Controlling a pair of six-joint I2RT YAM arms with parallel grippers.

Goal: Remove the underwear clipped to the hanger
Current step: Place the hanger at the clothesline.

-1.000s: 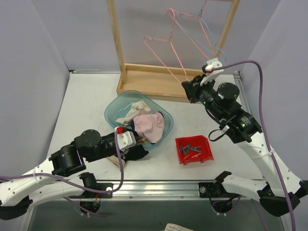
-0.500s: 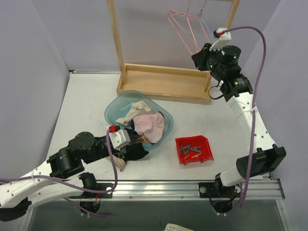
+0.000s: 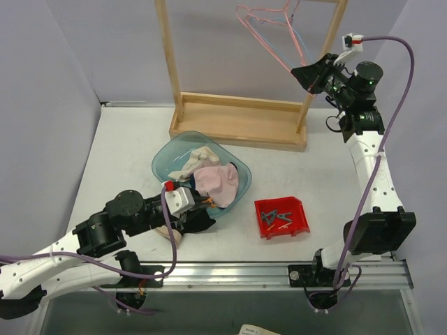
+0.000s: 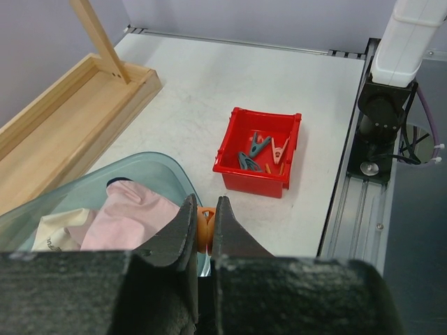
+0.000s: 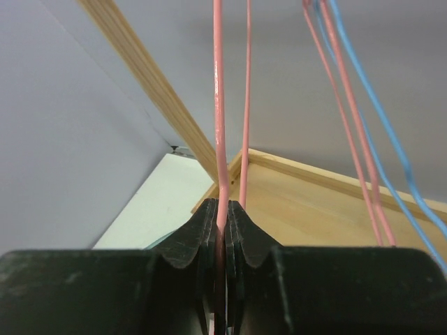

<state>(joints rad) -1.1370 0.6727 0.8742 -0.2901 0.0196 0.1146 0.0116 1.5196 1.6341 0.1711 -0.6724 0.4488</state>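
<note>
My left gripper point(image 3: 202, 209) is high above the near rim of the teal bin point(image 3: 162, 159), shut on a small orange clothespin point(image 4: 204, 218). Pale pink underwear point(image 3: 218, 183) and a cream piece point(image 3: 193, 162) lie in the bin; both show in the left wrist view, pink point(image 4: 133, 213) and cream point(image 4: 59, 230). A dark cloth with a beige edge point(image 3: 172, 238) lies under the left gripper. My right gripper point(image 3: 305, 74) is raised at the rack's right post, shut on a pink wire hanger point(image 5: 219, 125). The hangers point(image 3: 269, 31) carry no cloth.
The wooden rack has a tray base point(image 3: 237, 118) and two upright posts point(image 3: 167, 56). A blue hanger point(image 3: 299, 43) hangs beside the pink ones. A red tray point(image 3: 299, 204) with several clothespins sits right of the bin, also in the left wrist view point(image 4: 227, 150).
My right gripper has moved toward the rack with the pink hanger, to the right post. The left gripper has barely moved.
</note>
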